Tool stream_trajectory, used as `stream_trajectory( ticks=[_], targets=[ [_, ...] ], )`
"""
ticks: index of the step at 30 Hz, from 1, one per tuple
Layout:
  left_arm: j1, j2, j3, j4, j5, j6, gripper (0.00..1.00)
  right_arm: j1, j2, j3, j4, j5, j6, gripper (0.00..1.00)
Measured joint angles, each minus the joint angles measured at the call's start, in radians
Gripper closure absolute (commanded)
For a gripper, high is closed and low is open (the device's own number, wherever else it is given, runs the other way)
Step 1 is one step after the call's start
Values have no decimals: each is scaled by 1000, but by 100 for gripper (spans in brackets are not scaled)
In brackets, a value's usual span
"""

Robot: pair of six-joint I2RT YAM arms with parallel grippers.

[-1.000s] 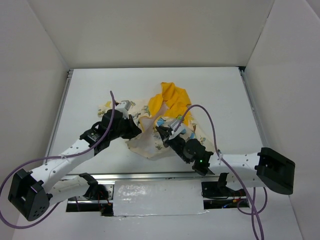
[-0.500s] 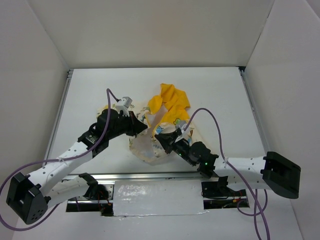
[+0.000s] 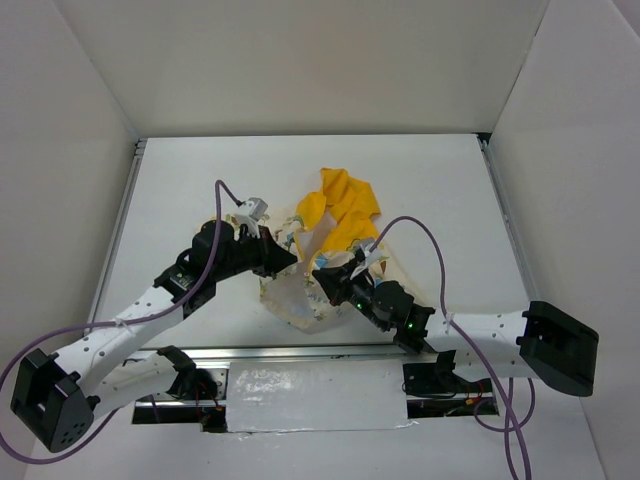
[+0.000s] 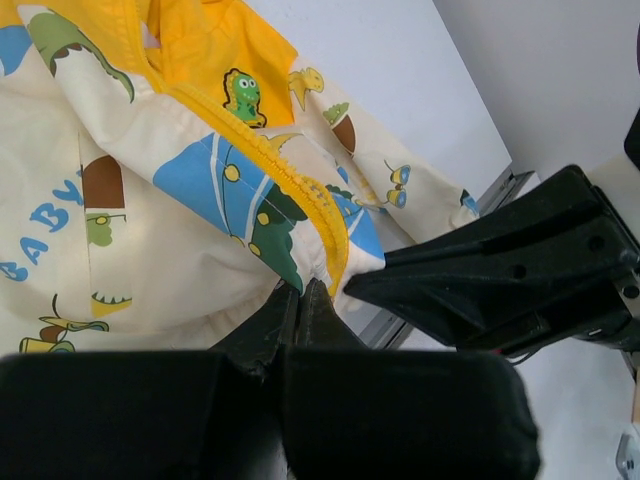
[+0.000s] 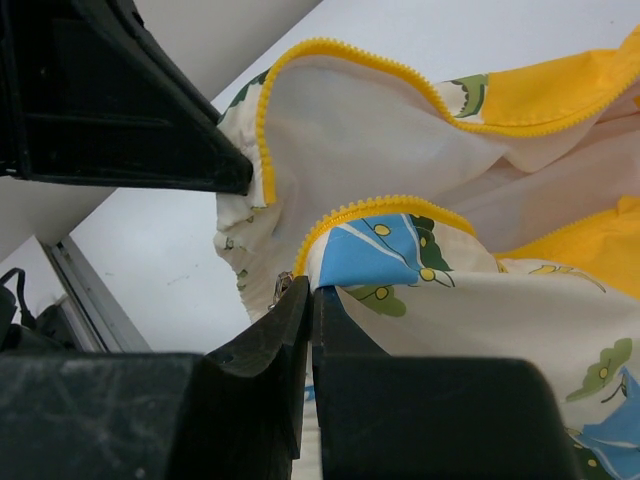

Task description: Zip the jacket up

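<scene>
The jacket (image 3: 335, 215) lies crumpled mid-table, cream with cartoon print, its yellow hood (image 3: 345, 195) at the back. My left gripper (image 3: 289, 259) is shut on the lower front edge of the jacket (image 4: 150, 200), beside the yellow zipper strip (image 4: 290, 180). My right gripper (image 3: 322, 273) is shut on the other front edge (image 5: 420, 250) just below its yellow zipper teeth (image 5: 375, 207). A small metal zipper slider (image 5: 284, 289) shows by the right fingers (image 5: 285, 320). The two grippers are close together, holding the open front well above the table.
White table (image 3: 180, 190) inside white walls. A metal rail (image 3: 300, 352) runs along the near edge by the arm bases. Purple cables loop over both arms. The other gripper's black body fills part of each wrist view (image 4: 510, 270).
Both grippers have drawn closer together over the jacket's lower front. The right arm has shifted slightly nearer. The jacket's hem still lies spread out in front of them.
</scene>
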Motion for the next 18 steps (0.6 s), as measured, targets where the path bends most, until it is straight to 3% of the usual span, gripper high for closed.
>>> stream_trajectory(
  ticks=[18],
  targets=[
    [-4, 47, -3, -66, 30, 38, 100, -14, -4, 13, -50, -12, 21, 100]
  ],
)
